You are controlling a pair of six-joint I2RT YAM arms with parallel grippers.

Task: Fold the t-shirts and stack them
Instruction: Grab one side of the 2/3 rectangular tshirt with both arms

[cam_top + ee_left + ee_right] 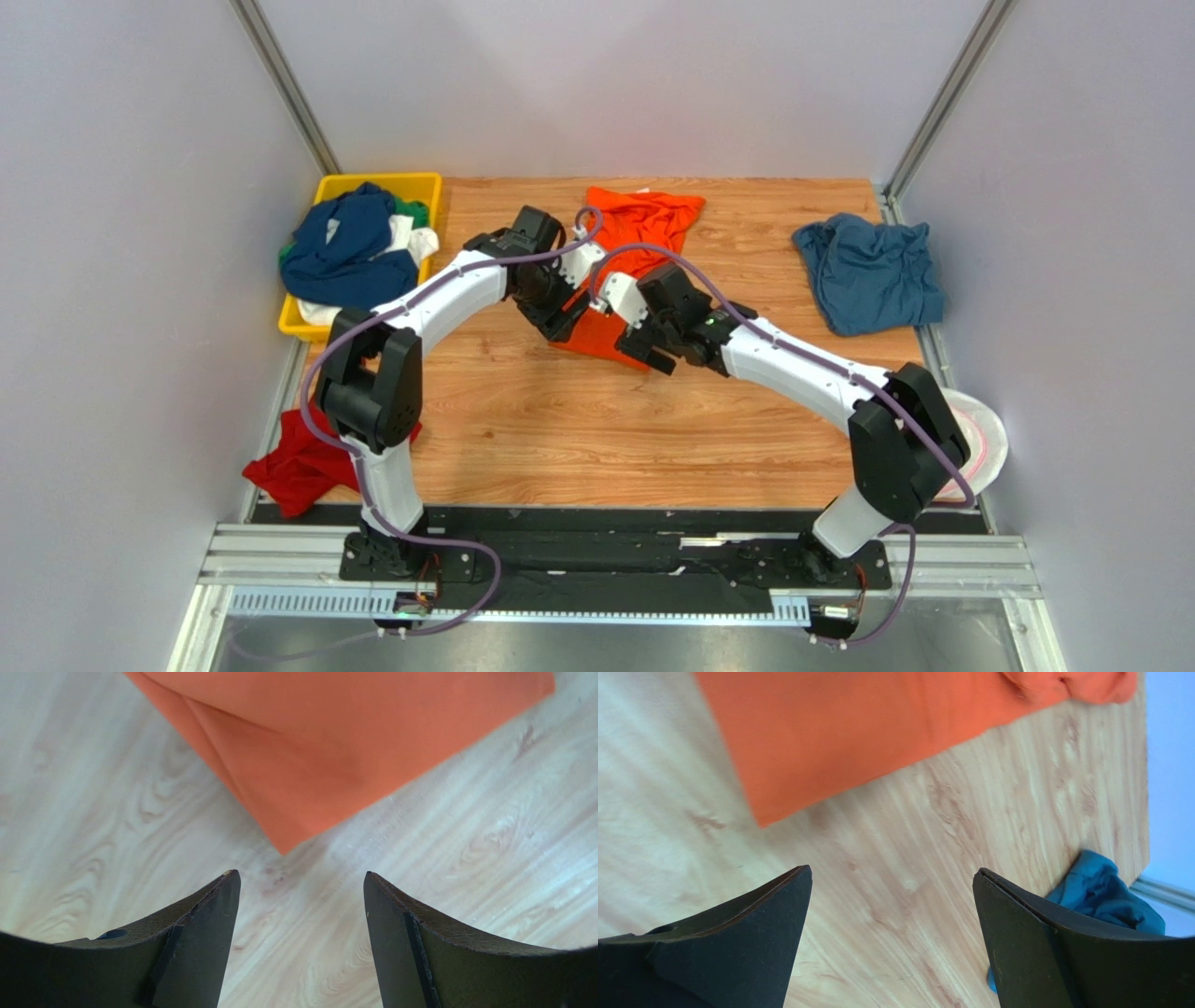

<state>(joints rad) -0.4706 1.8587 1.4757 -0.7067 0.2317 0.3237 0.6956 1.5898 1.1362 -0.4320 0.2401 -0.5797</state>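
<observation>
Left hand [302, 880] and right hand [892, 873] both stand open and empty, just short of the orange t-shirt [638, 224]; it lies mid-rear on the bench [561, 420]; steel-blue t-shirt [870, 273] lies at rear right.

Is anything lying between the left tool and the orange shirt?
No. The left wrist view shows only bare wooden table between the open left tool and the near corner of the orange shirt.

t-shirt [643, 221] central, tray [415, 182] at far left
</observation>
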